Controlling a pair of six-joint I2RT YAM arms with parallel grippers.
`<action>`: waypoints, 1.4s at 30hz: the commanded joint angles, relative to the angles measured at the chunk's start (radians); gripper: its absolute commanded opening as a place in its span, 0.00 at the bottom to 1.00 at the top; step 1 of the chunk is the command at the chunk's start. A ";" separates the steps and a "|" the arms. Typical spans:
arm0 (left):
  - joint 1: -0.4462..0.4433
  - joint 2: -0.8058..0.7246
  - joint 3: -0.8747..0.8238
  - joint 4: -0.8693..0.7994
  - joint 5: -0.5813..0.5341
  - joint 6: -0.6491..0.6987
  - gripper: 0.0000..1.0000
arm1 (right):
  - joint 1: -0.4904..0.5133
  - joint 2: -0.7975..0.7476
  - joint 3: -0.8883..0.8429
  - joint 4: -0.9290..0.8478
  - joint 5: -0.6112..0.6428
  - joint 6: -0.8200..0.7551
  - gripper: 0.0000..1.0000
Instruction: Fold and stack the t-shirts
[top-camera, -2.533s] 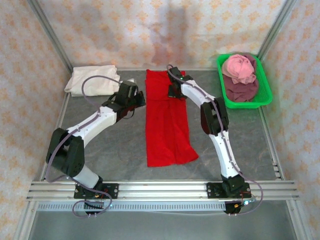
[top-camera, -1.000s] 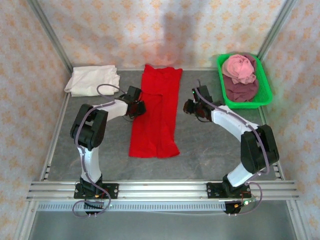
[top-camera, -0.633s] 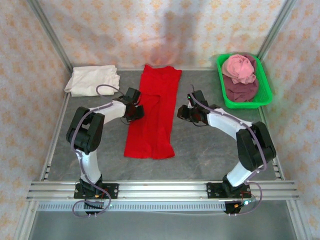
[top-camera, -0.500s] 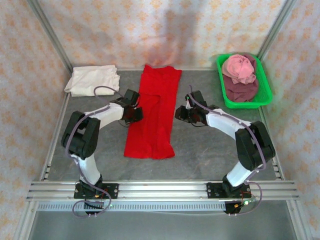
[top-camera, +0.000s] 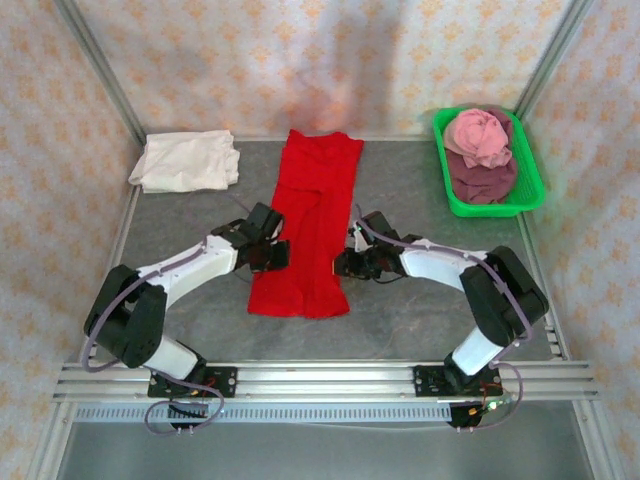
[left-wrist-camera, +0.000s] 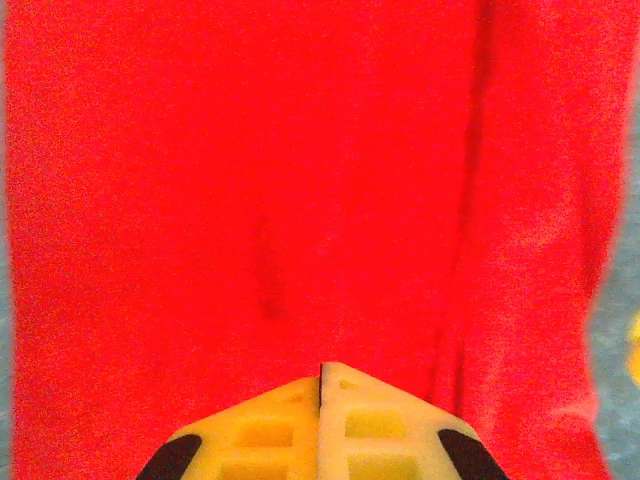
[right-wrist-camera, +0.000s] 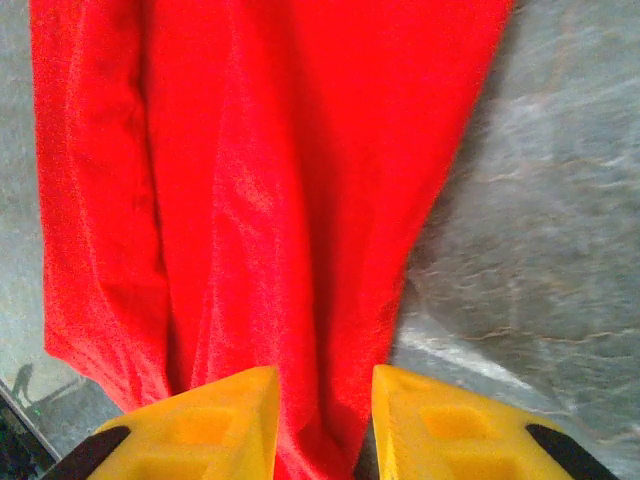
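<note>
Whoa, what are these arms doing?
They're folding t-shirts. A red t-shirt lies in a long strip mid-table; the left gripper sits shut at its left edge, the right gripper has jaws apart around its right edge. A cream t-shirt lies back left; a pink t-shirt and maroon t-shirt sit in a green tray.

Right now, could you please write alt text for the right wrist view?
A red t-shirt lies on the grey table; its edge runs down between the open yellow jaws of the right gripper at the bottom.
</note>
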 joint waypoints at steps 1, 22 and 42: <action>0.031 0.000 -0.021 0.085 -0.008 -0.006 0.00 | 0.018 -0.004 0.039 0.036 0.054 0.010 0.26; -0.066 0.134 -0.069 0.266 0.106 -0.010 0.00 | -0.108 0.535 0.719 -0.299 0.516 0.099 0.06; 0.065 -0.137 -0.164 0.066 0.113 -0.082 0.12 | -0.138 0.458 0.715 -0.265 0.359 0.100 0.24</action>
